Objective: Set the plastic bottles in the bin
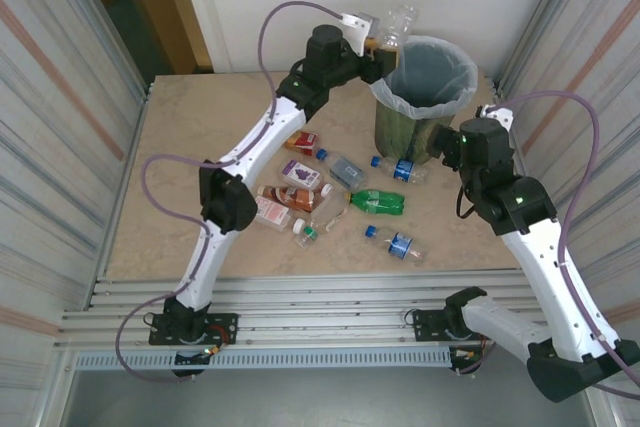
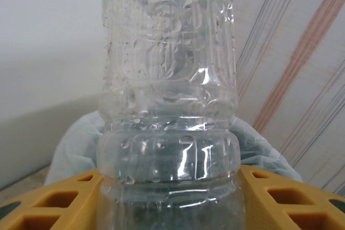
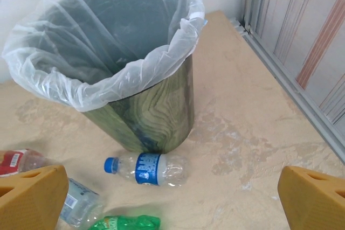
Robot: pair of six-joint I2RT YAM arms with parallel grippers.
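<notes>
Left gripper clenched on clear bottle beside bin rim; right gripper released, near bin; blue-label bottle at bin's base, print unreadable.

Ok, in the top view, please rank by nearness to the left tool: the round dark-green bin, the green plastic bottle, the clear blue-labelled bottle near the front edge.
1. Round dark-green bin: right beside the left tool, at the far side.
2. Green plastic bottle: lying in the middle, before the bin.
3. Clear blue-labelled bottle: nearest the front edge.
</notes>
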